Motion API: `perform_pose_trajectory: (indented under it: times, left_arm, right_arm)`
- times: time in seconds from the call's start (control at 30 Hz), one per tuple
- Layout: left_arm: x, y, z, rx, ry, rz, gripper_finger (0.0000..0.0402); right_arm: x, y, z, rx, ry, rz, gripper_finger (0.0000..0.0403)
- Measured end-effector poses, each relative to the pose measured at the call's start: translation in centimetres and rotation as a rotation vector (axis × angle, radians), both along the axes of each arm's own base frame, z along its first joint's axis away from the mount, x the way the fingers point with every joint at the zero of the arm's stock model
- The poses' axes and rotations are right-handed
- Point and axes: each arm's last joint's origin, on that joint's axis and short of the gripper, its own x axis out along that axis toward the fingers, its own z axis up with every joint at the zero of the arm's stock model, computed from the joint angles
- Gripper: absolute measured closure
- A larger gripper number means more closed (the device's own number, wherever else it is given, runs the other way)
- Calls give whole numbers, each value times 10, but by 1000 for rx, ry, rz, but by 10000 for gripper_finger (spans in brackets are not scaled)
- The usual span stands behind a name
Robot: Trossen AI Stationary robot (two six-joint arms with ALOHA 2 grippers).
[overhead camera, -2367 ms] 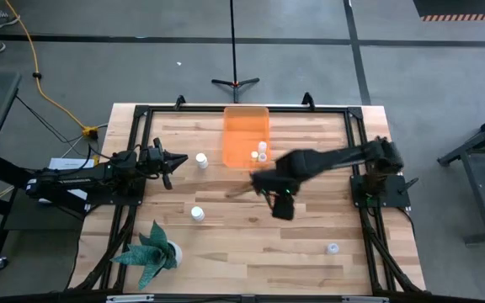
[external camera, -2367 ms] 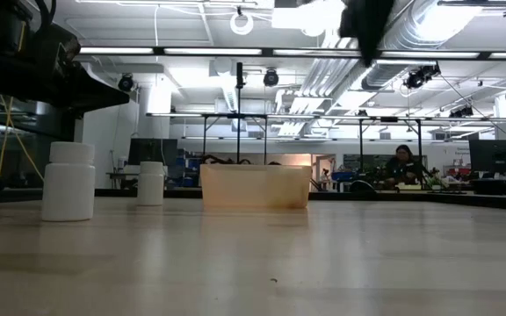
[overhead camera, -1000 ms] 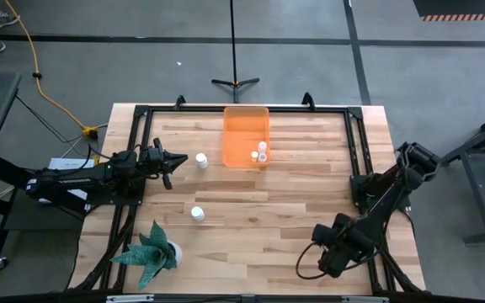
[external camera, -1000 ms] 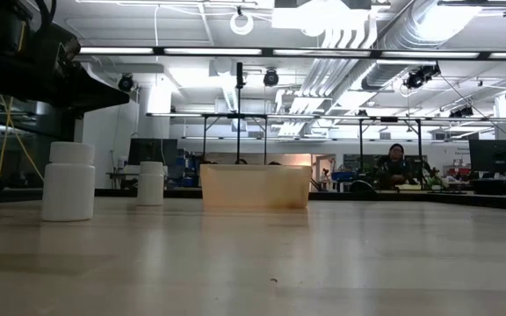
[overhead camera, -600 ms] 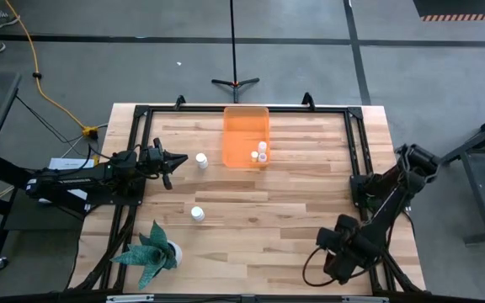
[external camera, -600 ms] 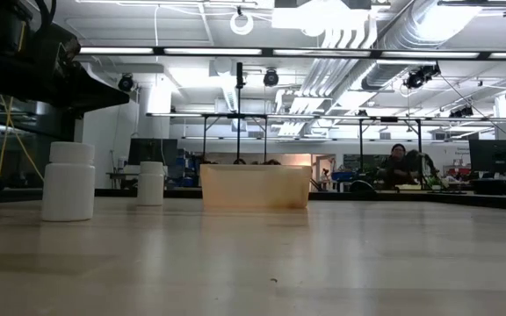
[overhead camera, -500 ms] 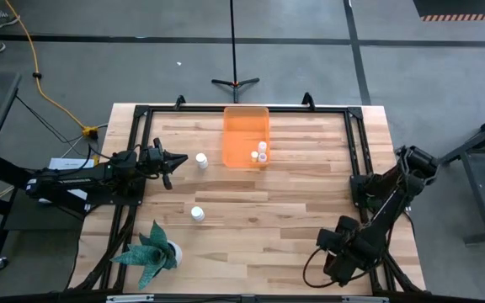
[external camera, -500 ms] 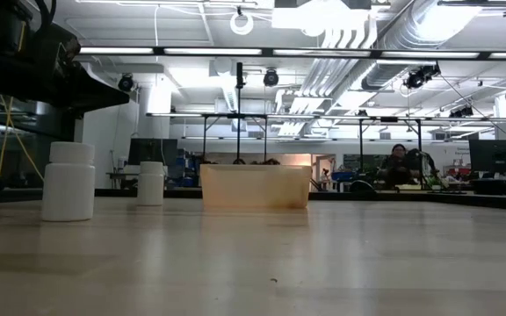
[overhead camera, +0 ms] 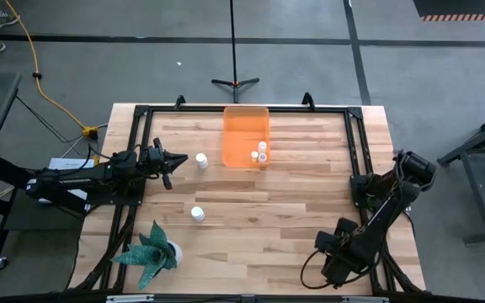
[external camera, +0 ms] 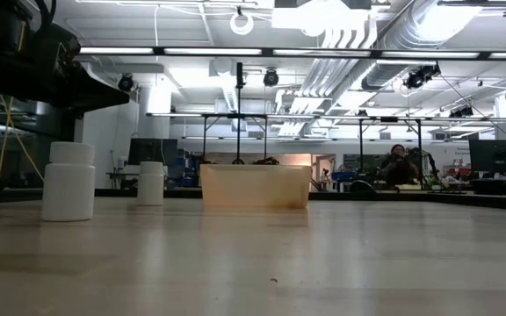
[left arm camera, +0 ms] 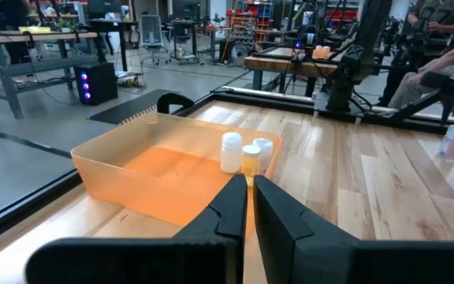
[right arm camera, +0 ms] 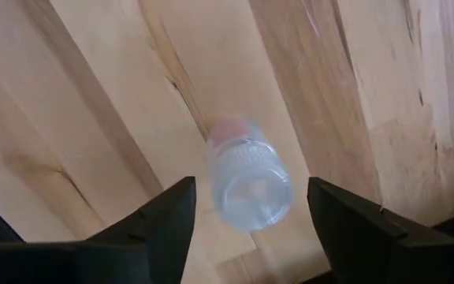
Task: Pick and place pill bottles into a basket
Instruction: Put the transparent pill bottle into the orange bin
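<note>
Step in hand: approach to a pick, grasp not yet made.

Right tool [right arm camera: 247, 207]: poised directly over a clear-capped bottle [right arm camera: 247, 180] standing upright on the tabletop [overhead camera: 310, 210] near the front right corner; fingers spread wide either side, not touching it.

Left tool [left arm camera: 249, 207]: waiting at the left edge, fingers pressed nearly together, aimed at the basket [overhead camera: 244, 126].

Basket: at the far middle of the tabletop, three pill bottles [left arm camera: 244, 154] inside. Two further white bottles [overhead camera: 197, 214] loose on the left half.

Next move, as judged: straight descent, fingers kept centred, closing on the bottle below the cap, then lift and carry across to the basket.
</note>
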Motion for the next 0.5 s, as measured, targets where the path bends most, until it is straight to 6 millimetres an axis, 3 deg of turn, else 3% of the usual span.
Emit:
perform_pose_trajectory:
  times: [0.5]
  left_arm:
    - [0, 0, 0, 0, 0, 0, 339]
  right_arm:
    - [0, -1, -3, -7, -9, 2, 243]
